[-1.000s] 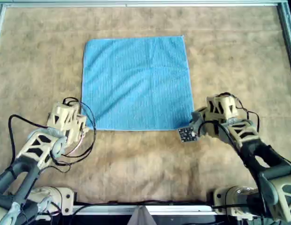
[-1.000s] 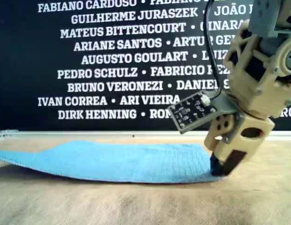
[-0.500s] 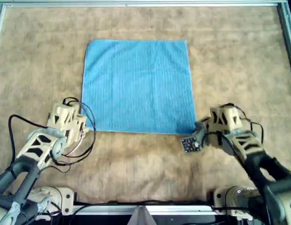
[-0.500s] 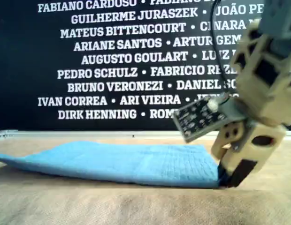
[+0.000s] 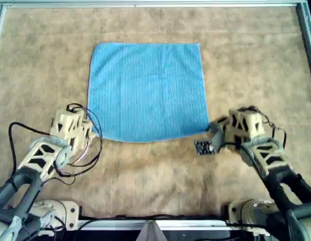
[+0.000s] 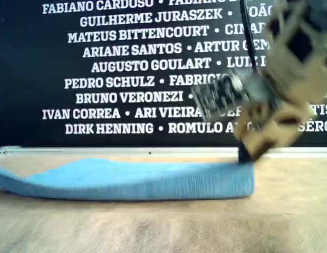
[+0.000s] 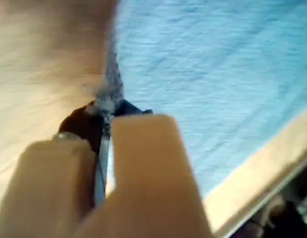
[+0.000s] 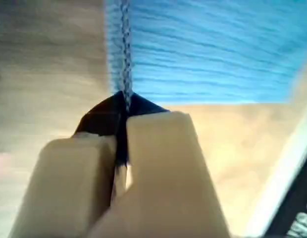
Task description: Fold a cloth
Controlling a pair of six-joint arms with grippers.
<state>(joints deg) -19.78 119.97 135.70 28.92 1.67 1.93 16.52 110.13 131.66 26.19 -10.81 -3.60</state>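
You've got both near corners pinched now: in the overhead view the left gripper sits at the lower left corner of the cloth and the right gripper at its lower right corner, each with its jaws pressed together on the hem. The wrist views confirm it, with a thin edge of blue fabric clamped between the fingers on the left and between the fingers on the right. The cloth lies spread in the upper middle of the overhead frame on the brown table, its far edge flat. You look to be at the start of the fold, corners gripped and lifting. Next, I'd say, carry both corners up and away together toward the far edge, evenly, so the hem lands square. The exterior view gives you what the overhead hides: the near right corner is raised off the table under the blurred gripper, while the overhead alone shows the near edge bowing between your grippers.
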